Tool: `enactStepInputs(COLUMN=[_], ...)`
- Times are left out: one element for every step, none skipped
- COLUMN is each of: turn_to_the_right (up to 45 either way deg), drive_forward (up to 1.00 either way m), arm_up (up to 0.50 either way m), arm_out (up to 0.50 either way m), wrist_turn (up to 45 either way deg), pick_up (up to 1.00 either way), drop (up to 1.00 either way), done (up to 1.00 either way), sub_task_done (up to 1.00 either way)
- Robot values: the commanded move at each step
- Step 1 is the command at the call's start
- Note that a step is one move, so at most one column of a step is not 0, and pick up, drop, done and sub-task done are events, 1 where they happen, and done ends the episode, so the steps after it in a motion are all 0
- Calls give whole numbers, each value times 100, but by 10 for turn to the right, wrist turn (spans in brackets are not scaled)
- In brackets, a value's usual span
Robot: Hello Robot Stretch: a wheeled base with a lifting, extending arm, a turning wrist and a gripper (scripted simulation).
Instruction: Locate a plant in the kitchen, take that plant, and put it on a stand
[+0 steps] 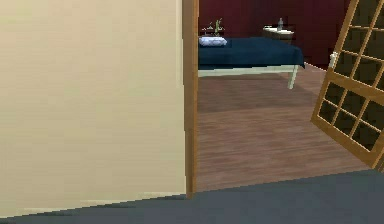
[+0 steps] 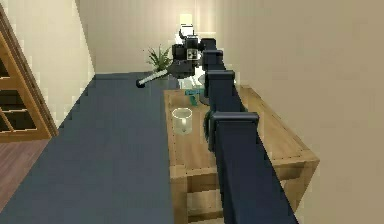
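Arm side view: we see the pincer [image 2: 152, 76] beyond the desk's [image 2: 190, 152] far end, with the plant [image 2: 158, 54] just at its fingers. We cannot tell whether it grasps the plant. A glass [image 2: 182, 119] stands on the desk, short of the pincer.

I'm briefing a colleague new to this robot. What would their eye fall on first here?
In the arm side view, the dark arm runs over a wooden table bearing a clear glass, toward a green plant near the arm's far end. In the forward view, a doorway opens onto a blue-covered bed against a dark red wall, with a glass-paned door at the right.
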Motion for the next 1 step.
enactStepInputs(turn_to_the_right=[0], drive_forward=[0], arm_up=[0], arm_out=[0], wrist_turn=[450], pick_up=[0], drop=[0], done=[0], sub_task_done=[0])
